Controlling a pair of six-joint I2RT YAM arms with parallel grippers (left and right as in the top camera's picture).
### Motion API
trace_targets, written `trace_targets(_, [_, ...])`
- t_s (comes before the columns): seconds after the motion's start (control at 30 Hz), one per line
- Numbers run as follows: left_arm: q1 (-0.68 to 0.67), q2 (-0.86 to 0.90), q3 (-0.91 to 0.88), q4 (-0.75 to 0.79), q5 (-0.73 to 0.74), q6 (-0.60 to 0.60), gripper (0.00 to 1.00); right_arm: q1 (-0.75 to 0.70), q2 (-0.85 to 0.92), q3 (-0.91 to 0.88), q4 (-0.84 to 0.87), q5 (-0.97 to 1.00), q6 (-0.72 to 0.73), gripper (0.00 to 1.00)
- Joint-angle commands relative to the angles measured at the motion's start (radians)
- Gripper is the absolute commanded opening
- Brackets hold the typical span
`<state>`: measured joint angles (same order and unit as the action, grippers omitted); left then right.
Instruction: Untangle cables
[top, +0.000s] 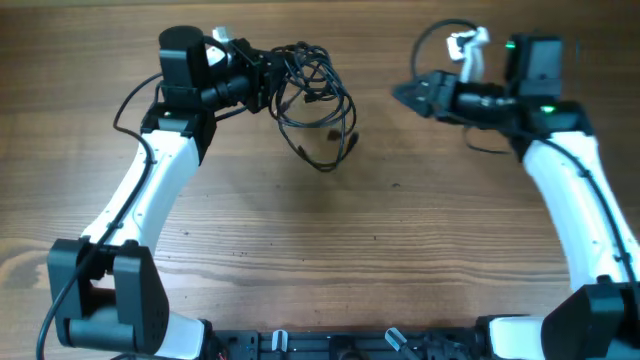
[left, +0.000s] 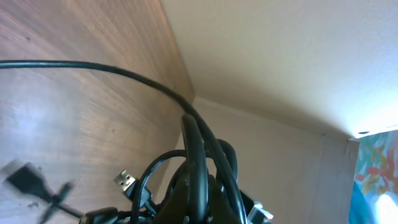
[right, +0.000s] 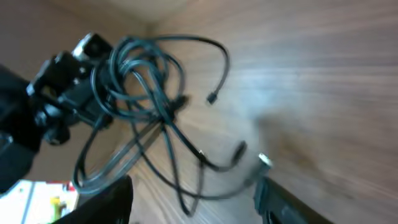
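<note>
A tangle of black cables (top: 315, 95) hangs over the back middle of the wooden table. My left gripper (top: 268, 78) is shut on the cable bundle (left: 199, 180) and holds its left side up; loops and loose ends hang to the right. A USB plug (left: 124, 181) shows beside the jaws. My right gripper (top: 405, 94) is open and empty, apart from the tangle on its left. In the right wrist view the tangle (right: 143, 99) lies ahead between the spread fingers (right: 196, 202).
The wooden table (top: 330, 240) stretches toward the front. A white object (top: 468, 45) with a cable sits on my right arm. A wall runs along the table's far edge (left: 261, 74).
</note>
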<state>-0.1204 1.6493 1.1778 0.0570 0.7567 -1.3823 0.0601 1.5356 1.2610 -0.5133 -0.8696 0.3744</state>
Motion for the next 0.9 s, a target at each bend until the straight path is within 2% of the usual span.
trace_targets(0.0, [-0.014,-0.035,0.022,0.007,0.017,-0.039,0.04,0.102,-0.011,0.008,0.063,0.146,0.236,0.65])
trace_targets(0.13, [-0.020,-0.035,0.022,0.007,0.016,-0.039,0.04,0.168,0.047,0.008,0.091,0.153,0.282,0.63])
trace_targets(0.2, [-0.020,-0.035,0.022,0.007,0.017,-0.039,0.04,0.199,0.077,0.008,0.131,0.136,0.294,0.57])
trace_targets(0.3, [-0.020,-0.035,0.022,0.006,0.017,-0.036,0.04,0.233,0.113,0.008,0.161,0.136,0.321,0.44])
trace_targets(0.37, [-0.033,-0.035,0.022,-0.013,0.016,-0.006,0.04,0.242,0.126,0.008,0.200,0.127,0.336,0.22])
trace_targets(0.4, [-0.042,-0.035,0.022,-0.024,0.016,0.018,0.04,0.243,0.126,0.008,0.216,0.108,0.336,0.15])
trace_targets(0.5, [-0.055,-0.034,0.021,-0.035,-0.003,0.017,0.04,0.245,0.126,0.008,0.209,0.082,0.330,0.04])
trace_targets(0.57, [-0.055,-0.034,0.021,-0.035,-0.014,0.019,0.04,0.246,0.126,0.008,0.183,0.083,0.273,0.04])
trace_targets(0.63, [-0.055,-0.034,0.021,-0.035,-0.031,0.123,0.04,0.240,0.120,0.009,0.179,0.049,0.164,0.04])
trace_targets(0.67, [-0.055,-0.034,0.021,-0.051,-0.060,0.279,0.04,0.230,0.103,0.013,0.179,-0.006,0.088,0.04])
trace_targets(0.7, [-0.055,-0.034,0.021,-0.106,-0.111,0.373,0.04,0.221,0.082,0.018,0.171,-0.054,0.029,0.04])
trace_targets(0.77, [-0.055,-0.034,0.021,-0.262,-0.306,0.404,0.04,0.199,0.012,0.023,0.109,-0.121,-0.085,0.04])
trace_targets(0.8, [-0.055,-0.034,0.021,-0.356,-0.467,0.404,0.04,0.175,-0.053,0.023,0.036,-0.119,-0.148,0.04])
trace_targets(0.87, [-0.055,-0.034,0.021,-0.423,-0.579,0.403,0.04,0.146,-0.126,0.023,-0.022,-0.120,-0.196,0.04])
